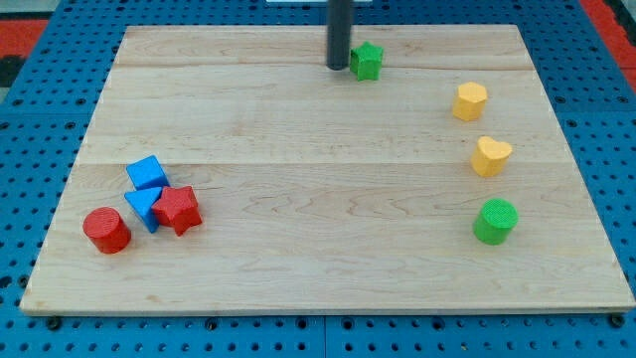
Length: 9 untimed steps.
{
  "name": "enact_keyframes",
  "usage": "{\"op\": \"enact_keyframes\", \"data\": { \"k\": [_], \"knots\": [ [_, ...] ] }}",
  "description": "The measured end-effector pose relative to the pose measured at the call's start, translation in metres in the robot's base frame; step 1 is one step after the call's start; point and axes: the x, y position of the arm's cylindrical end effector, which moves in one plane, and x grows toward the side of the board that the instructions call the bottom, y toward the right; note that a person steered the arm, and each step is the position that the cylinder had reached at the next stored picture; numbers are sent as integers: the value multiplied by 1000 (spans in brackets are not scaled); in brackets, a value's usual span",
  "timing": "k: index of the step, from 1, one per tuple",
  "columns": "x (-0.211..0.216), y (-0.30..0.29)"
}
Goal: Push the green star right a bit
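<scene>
A pale wooden worktop (298,139) is filling most of the frame, lying on a blue pegboard (40,119), with red patches (25,25) showing in the upper corners.

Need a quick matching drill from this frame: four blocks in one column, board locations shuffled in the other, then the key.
Blocks:
1. green star
2. red cylinder
3. yellow heart
4. green cylinder

Places:
A. far bottom left, left of the blue and red cluster
B. right side, lowest of the three blocks there
C. top centre, just right of my tip
D. right side, middle of the three blocks there

Pairs: 1-C, 2-A, 3-D, 4-B
</scene>
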Motion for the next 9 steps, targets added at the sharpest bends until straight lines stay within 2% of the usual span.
{"op": "enact_keyframes", "data": {
  "k": [1,2,3,4,5,6,7,9],
  "knots": [
    [-15,58],
    [-8,108],
    [9,49],
    [38,68],
    [28,118],
    [20,118],
    [6,153],
    [3,163]
  ]
}}
